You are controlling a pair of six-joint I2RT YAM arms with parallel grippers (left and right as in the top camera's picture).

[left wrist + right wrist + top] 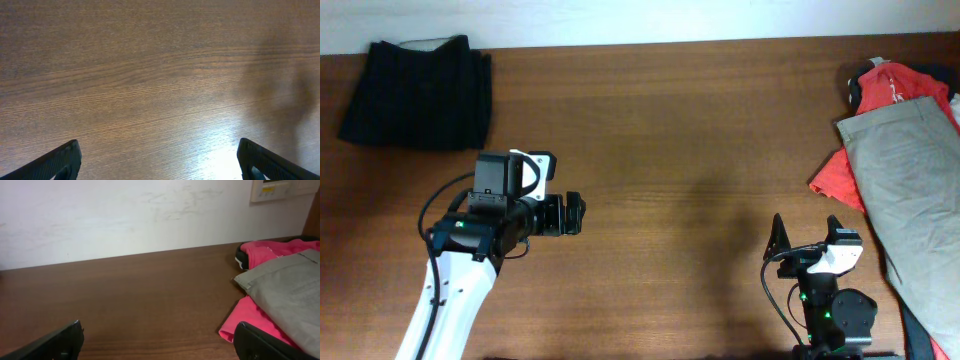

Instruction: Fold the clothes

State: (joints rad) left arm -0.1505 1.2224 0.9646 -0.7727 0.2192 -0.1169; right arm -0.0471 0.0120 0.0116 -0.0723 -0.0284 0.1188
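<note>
Wooden table [670, 130], mostly bare; black garment [418, 92] folded upper left, khaki-grey trousers [910, 170] over red garment [835, 175] at right edge. Spread and empty: left fingers [571, 214], right fingers [807, 242]. Seems between pieces; next calls for reaching right.

Nothing readable here tbh. White marks on the red garment [895, 90] by the right edge too blurry, wall panel [270, 190] print too tiny.

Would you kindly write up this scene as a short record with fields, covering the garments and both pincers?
black garment: folded, far left corner of the table
khaki-grey trousers: unfolded, right edge, lying over the red garment
left pincer: open, empty, above bare wood
right pincer: open, empty, left of the pile
</note>
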